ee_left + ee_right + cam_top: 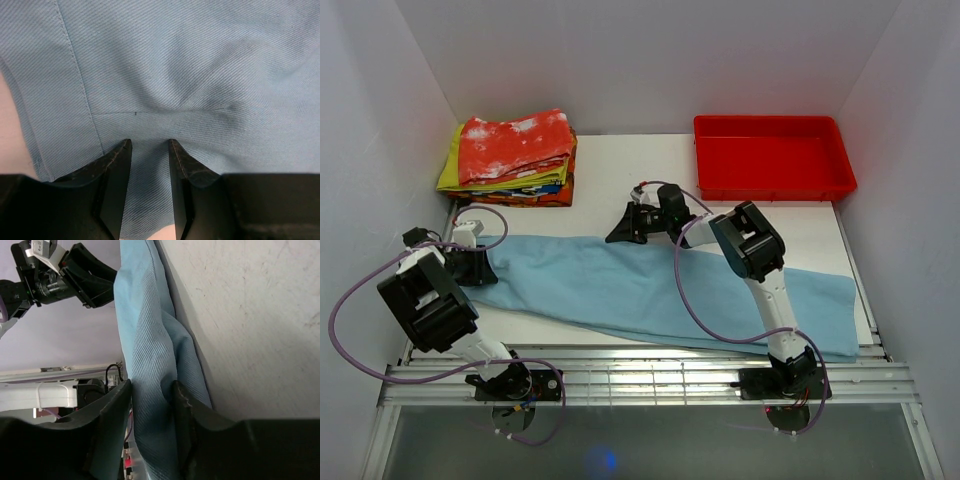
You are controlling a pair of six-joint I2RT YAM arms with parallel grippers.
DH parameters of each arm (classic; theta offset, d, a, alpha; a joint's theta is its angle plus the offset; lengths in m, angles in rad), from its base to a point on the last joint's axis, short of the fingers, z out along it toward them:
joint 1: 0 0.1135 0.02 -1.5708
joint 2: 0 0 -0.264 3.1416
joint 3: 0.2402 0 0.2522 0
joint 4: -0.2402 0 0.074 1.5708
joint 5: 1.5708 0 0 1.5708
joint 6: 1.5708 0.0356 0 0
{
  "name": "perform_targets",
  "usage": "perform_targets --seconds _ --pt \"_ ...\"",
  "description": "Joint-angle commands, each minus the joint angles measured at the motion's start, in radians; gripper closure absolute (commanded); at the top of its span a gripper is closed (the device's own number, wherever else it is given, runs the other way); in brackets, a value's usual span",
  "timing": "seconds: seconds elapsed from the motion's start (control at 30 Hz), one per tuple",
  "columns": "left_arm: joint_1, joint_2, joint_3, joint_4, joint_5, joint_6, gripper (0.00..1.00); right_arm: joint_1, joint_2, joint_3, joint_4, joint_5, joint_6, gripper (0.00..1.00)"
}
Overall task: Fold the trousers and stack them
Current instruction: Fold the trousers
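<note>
My left gripper [149,142] is closing on the left end of the sky-blue trousers [650,290], my right gripper [151,385] is closing on their far edge; they lie spread across the white table [620,170]

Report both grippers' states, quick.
Left gripper: partly open, closing on the light sky-blue fabric trousers.
Right gripper: partly open, closing on a raised fold of the same trousers.
</note>
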Motion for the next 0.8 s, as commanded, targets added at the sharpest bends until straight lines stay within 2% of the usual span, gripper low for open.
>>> perform_targets --seconds 0.0,0.03,0.07,0.13,0.2,0.27,0.3,0.37,0.4,0.63,0.67,0.7,0.77 --pt "0.001 0.031 -0.008 0.014 -0.018 -0.021 0.54 0.022 0.017 0.065 0.036 0.049 0.028 0.59" --pt "0.001 0.031 -0.007 0.014 -0.018 -0.023 0.54 0.022 0.026 0.079 0.041 0.059 0.033 0.63" --pt "0.001 0.033 -0.007 0.016 -0.022 -0.024 0.55 0.019 0.034 0.094 0.046 0.077 0.027 0.72" --pt "0.003 0.034 -0.008 0.014 -0.033 -0.023 0.57 0.011 0.051 0.134 0.047 0.094 0.005 0.8" --pt "0.016 0.034 -0.007 0.011 -0.036 -0.023 0.65 -0.001 0.051 0.166 0.033 0.103 -0.064 0.92" --pt "0.027 0.037 0.001 -0.006 -0.033 -0.018 0.74 -0.014 0.032 0.211 -0.023 0.138 -0.159 0.92" --pt "0.041 0.038 0.002 -0.01 -0.024 -0.015 0.86 -0.021 0.002 0.214 -0.033 0.146 -0.258 0.92" --pt "0.049 0.036 0.001 -0.013 -0.027 -0.001 0.95 -0.023 -0.029 0.234 -0.117 0.17 -0.396 0.92" --pt "0.053 0.034 0.001 -0.012 -0.036 0.003 1.0 -0.02 -0.072 0.229 -0.158 0.183 -0.549 0.92" --pt "0.061 0.051 0.001 0.011 -0.085 0.002 1.0 0.023 -0.186 0.126 -0.48 0.298 -1.068 0.91" --pt "0.061 0.056 0.004 0.022 -0.094 -0.001 1.0 0.031 -0.193 0.119 -0.558 0.299 -1.122 0.86" --pt "0.061 0.06 0.013 0.027 -0.101 -0.003 1.0 0.045 -0.207 0.108 -0.597 0.293 -1.157 0.74" --pt "0.061 0.061 0.03 0.016 -0.101 -0.004 1.0 0.055 -0.228 0.097 -0.673 0.292 -1.229 0.68"
